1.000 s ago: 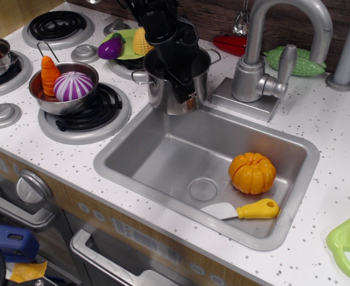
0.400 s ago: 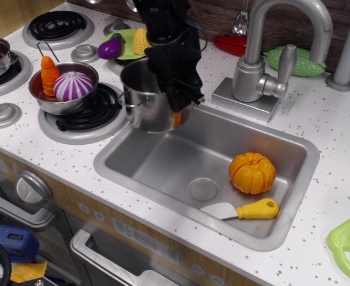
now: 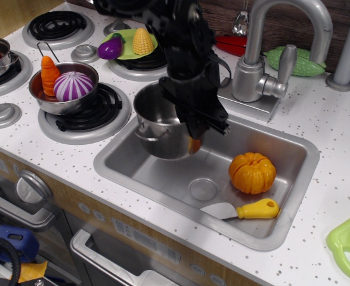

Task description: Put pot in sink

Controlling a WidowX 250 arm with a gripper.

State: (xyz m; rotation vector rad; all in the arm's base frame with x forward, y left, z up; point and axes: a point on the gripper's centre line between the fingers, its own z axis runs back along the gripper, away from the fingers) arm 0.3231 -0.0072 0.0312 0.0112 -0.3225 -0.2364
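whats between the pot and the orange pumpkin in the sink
Only bare sink floor and part of the gripper holding the pot; nothing else before the pumpkin, in the only view.

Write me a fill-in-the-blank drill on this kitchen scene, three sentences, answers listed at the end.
1. The gripper holds the pot over the left part of the ____.
2. The toy pumpkin in the sink is coloured ____.
3. The knife near the drain has a ____ handle.

Missing words: sink; orange; yellow
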